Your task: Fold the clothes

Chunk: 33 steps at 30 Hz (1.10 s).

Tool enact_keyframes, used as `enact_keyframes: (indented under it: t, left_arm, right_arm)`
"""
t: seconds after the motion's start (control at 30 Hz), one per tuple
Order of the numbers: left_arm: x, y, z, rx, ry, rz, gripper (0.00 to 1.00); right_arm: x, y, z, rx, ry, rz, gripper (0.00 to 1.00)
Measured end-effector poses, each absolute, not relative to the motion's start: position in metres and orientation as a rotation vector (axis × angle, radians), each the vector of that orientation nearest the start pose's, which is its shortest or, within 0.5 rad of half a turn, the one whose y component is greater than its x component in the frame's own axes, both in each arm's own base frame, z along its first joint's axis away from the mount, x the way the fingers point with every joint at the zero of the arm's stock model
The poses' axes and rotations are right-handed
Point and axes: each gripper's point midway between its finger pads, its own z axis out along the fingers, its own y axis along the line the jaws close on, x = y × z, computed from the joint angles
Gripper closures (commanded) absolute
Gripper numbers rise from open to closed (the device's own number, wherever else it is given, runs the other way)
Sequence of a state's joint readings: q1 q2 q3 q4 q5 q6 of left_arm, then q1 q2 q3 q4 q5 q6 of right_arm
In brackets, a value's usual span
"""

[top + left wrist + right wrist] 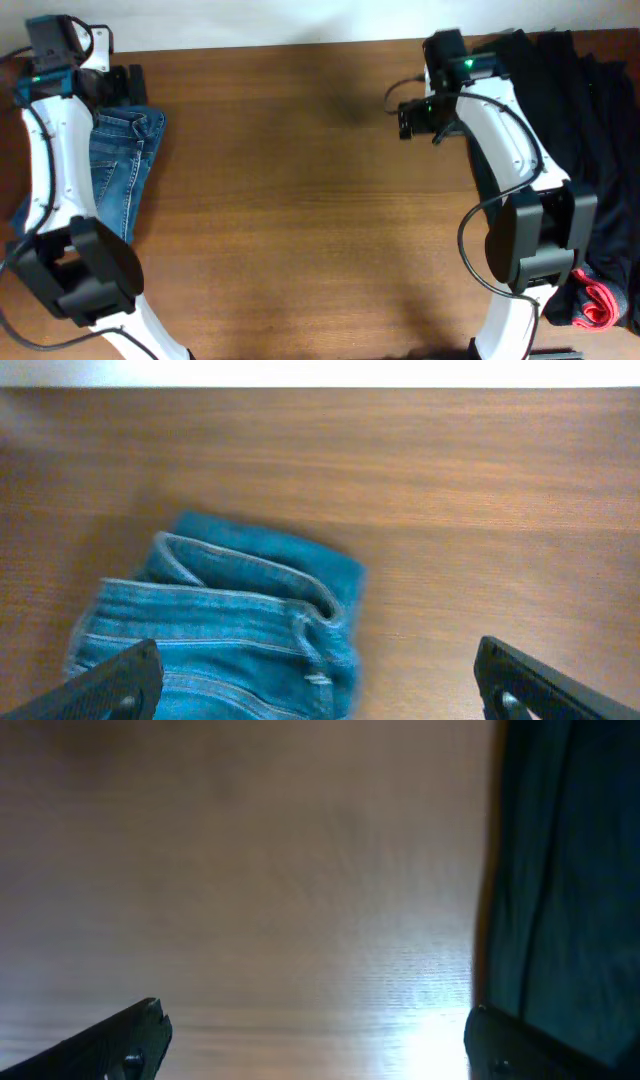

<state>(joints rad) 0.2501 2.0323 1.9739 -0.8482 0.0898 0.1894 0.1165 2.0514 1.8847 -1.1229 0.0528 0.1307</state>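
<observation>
The blue denim jeans [122, 165] lie bunched at the far left of the wooden table [300, 200], partly under my left arm. In the left wrist view the jeans [235, 630] show a seam and folded edge below and between the fingers. My left gripper [128, 84] is open and empty high above the jeans' far end; its fingers spread wide in the left wrist view [320, 685]. My right gripper [408, 118] is open and empty over bare wood at the back right; it is spread wide in its wrist view [315, 1040].
A pile of black garments [585, 130] covers the table's right side, and its edge shows in the right wrist view [560, 880]. A small red-pink item [598, 303] lies at the front right by the right arm's base.
</observation>
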Motion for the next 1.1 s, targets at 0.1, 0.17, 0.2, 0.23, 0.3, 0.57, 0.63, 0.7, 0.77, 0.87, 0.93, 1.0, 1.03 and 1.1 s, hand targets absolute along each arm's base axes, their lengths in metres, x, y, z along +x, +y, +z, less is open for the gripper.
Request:
enact_keyframes:
  t: [0.1,0.17,0.2,0.23,0.3,0.57,0.63,0.7,0.77,0.87,0.93,1.0,1.03,1.1]
  left_arm:
    - [0.515,0.104,0.201,-0.019,2.505,-0.015,0.01]
    - [0.510,0.099,0.198,-0.017,2.527,-0.054,0.01]
    - [0.508,0.097,0.197,-0.017,2.534,-0.066,0.01]
    - [0.506,0.095,0.196,-0.016,2.543,-0.080,0.01]
    - [0.500,0.088,0.193,-0.011,2.567,-0.133,0.01]
    - [0.483,0.040,0.162,0.131,2.706,-0.250,0.01]
    - [0.486,0.032,0.137,0.148,2.759,-0.267,0.01]
    - [0.486,0.034,0.103,0.134,2.829,-0.285,0.01]
    - [0.485,0.037,0.079,0.120,2.880,-0.296,0.19]
    - [0.479,0.044,0.036,0.096,2.973,-0.294,0.63]
    - [0.475,0.052,0.017,0.074,3.018,-0.263,0.65]
    - [0.474,0.063,0.008,0.064,3.035,-0.205,0.68]
    - [0.474,0.069,0.006,0.054,3.037,-0.174,0.71]
    - [0.476,0.082,0.006,0.032,3.029,-0.128,0.74]
  right_arm:
    - [0.481,0.058,0.165,0.014,2.751,0.082,0.01]
    - [0.489,0.064,0.182,-0.020,2.705,0.125,0.01]
    - [0.489,0.066,0.186,-0.031,2.697,0.133,0.01]
    - [0.489,0.068,0.192,-0.050,2.690,0.146,0.01]
    - [0.486,0.070,0.196,-0.073,2.695,0.163,0.01]
    - [0.466,0.071,0.188,-0.088,2.785,0.176,0.01]
    - [0.458,0.070,0.185,-0.088,2.818,0.173,0.01]
    - [0.454,0.069,0.184,-0.088,2.836,0.172,0.01]
    - [0.453,0.069,0.183,-0.090,2.842,0.171,0.01]
    - [0.450,0.069,0.182,-0.091,2.853,0.170,0.01]
    - [0.448,0.068,0.182,-0.089,2.862,0.169,0.01]
    - [0.448,0.068,0.182,-0.090,2.864,0.169,0.01]
    - [0.448,0.068,0.182,-0.090,2.864,0.169,0.01]
    - [0.447,0.068,0.182,-0.090,2.865,0.169,0.01]
